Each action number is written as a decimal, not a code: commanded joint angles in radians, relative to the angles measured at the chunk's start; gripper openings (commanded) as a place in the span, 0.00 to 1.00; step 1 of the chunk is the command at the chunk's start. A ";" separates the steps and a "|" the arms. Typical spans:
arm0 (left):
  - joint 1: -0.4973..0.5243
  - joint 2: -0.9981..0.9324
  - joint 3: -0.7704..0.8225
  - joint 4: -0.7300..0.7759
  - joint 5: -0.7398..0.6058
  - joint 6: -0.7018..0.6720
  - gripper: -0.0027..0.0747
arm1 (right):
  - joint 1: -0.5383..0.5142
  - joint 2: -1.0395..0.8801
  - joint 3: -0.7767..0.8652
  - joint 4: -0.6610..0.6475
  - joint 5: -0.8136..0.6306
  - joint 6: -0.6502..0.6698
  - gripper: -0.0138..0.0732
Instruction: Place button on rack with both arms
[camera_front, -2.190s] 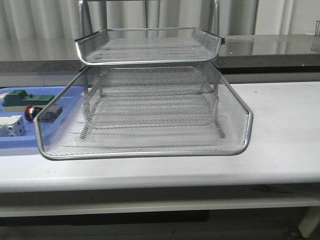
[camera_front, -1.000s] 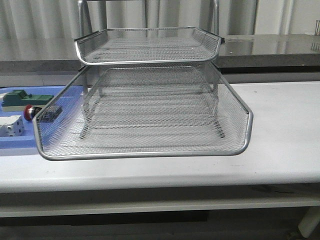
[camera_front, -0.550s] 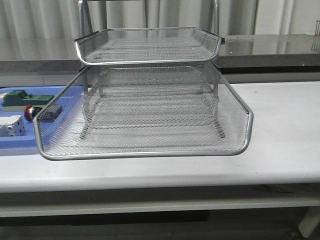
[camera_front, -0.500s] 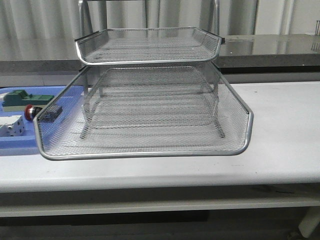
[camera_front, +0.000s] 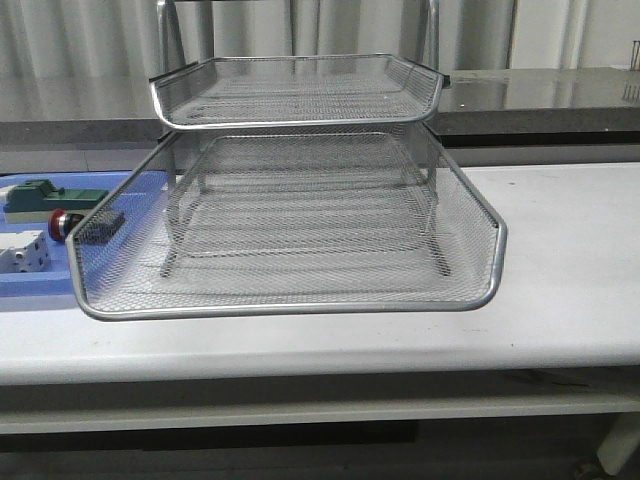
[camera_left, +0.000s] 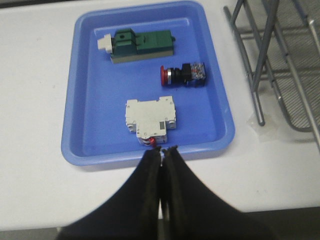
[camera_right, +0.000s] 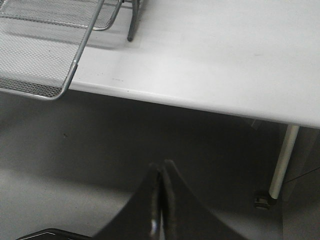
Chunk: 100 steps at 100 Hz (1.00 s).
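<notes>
The button (camera_left: 184, 74), with a red cap, black body and dark grey rear block, lies on its side in the blue tray (camera_left: 80, 100); in the front view it shows at the far left (camera_front: 68, 223), partly behind the mesh. The silver wire-mesh rack (camera_front: 290, 300) stands mid-table, its lower tray slid out toward me; its legs show in the left wrist view (camera_left: 260, 75) and its corner in the right wrist view (camera_right: 75, 70). My left gripper (camera_left: 163, 149) is shut and empty, above the tray's near rim. My right gripper (camera_right: 162, 164) is shut and empty, off the table's front edge, over the floor.
In the blue tray a green rectangular block (camera_left: 142, 44) lies at the far side and a white boxy part (camera_left: 151, 117) lies close to my left fingertips. The white table (camera_front: 570, 260) extends right of the rack. A table leg with a caster (camera_right: 280, 165) stands below the edge.
</notes>
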 joint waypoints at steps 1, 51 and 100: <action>-0.001 0.093 -0.102 0.010 -0.001 0.046 0.01 | -0.004 0.007 -0.033 -0.008 -0.056 -0.002 0.08; -0.001 0.484 -0.455 -0.025 0.246 0.249 0.04 | -0.004 0.007 -0.033 -0.008 -0.056 -0.002 0.08; -0.001 0.485 -0.458 -0.077 0.264 0.343 0.82 | -0.004 0.007 -0.033 -0.008 -0.056 -0.002 0.08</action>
